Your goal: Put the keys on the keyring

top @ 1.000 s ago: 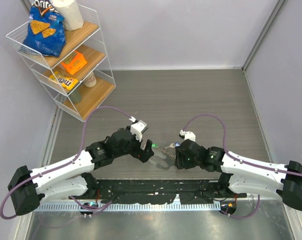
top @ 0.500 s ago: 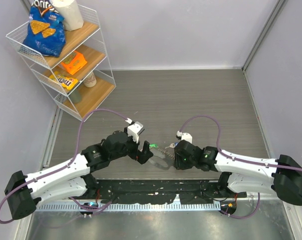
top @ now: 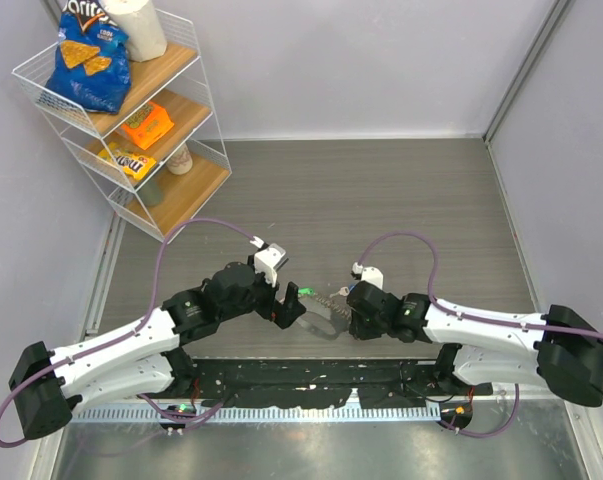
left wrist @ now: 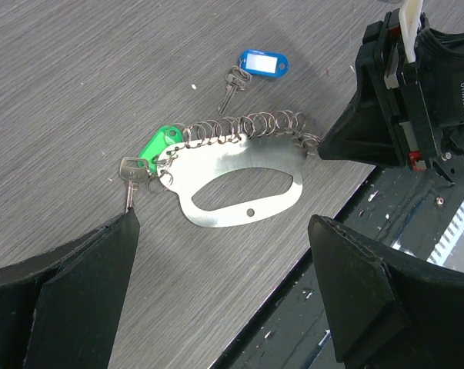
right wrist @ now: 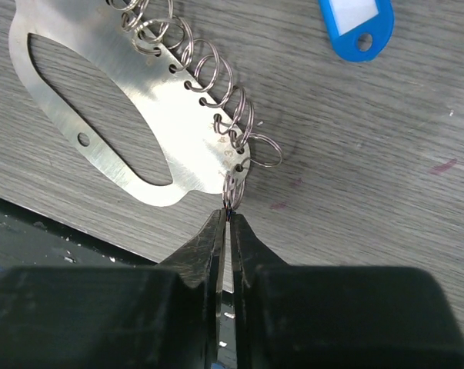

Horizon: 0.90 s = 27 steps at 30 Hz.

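The grey table (top: 381,200) and the wire shelf (top: 199,188) of snacks looked as they had a second before. The left arm (top: 131,345) had drawn back slightly since then, and its gripper (left wrist: 222,223) hung spread wide open above the metal plate (left wrist: 247,165), holding nothing. The right arm (top: 481,325) had swung a little at its outer end, while the right gripper (right wrist: 227,219) stayed in place, clenched on the end loop of the keyring (left wrist: 247,124), which ran along the plate's far edge. The green key (left wrist: 156,146) lay touching the keyring's other end. The blue key (left wrist: 262,63) lay apart, beyond the loops.
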{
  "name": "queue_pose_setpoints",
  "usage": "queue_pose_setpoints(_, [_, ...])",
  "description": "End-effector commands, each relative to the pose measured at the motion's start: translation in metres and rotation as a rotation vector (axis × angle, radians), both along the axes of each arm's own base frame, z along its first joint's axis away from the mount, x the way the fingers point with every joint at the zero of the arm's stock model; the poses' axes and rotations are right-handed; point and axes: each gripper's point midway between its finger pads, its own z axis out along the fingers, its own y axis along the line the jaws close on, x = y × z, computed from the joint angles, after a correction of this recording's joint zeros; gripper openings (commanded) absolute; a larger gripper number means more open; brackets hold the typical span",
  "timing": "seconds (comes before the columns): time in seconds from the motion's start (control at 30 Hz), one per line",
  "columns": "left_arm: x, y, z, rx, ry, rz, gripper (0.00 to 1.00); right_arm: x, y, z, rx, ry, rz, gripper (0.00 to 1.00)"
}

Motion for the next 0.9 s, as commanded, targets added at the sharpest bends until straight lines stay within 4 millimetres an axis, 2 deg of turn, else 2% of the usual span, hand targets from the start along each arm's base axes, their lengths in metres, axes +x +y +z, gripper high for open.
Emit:
queue_pose_setpoints(0.0, [0.002,-0.007,0.013,-0.053,-0.021,-0.004,1.00,0.009,0.000,0.000,-0.001,-0.036,-0.048,0.07])
queue_pose_setpoints(0.13, [0.002,-0.007,0.012,-0.052,-0.020,-0.001,1.00,0.015,-0.004,0.005,-0.003,-0.074,-0.071,0.05])
queue_pose_setpoints(0.23, [0.002,-0.006,0.014,-0.059,-0.018,0.001,1.00,0.021,-0.004,0.022,0.016,-0.127,-0.056,0.05])
queue_pose_setpoints(0.3, [0.001,-0.007,0.014,-0.063,-0.018,-0.003,1.00,0.027,-0.003,0.041,0.028,-0.179,-0.031,0.05])
queue_pose_setpoints(0.5, [0.000,-0.006,0.018,-0.080,-0.023,-0.004,1.00,0.041,-0.003,0.116,0.072,-0.382,0.092,0.05])
queue_pose_setpoints(0.57, [-0.001,-0.006,0.019,-0.087,-0.025,-0.004,1.00,0.042,-0.004,0.132,0.080,-0.430,0.123,0.05])
queue_pose_setpoints(0.8, [-0.005,-0.004,0.025,-0.117,-0.036,-0.015,0.99,0.025,0.011,0.154,0.144,-0.468,0.343,0.05])
queue_pose_setpoints(0.87, [-0.007,-0.005,0.029,-0.132,-0.038,-0.023,1.00,0.020,0.019,0.167,0.180,-0.494,0.415,0.05])
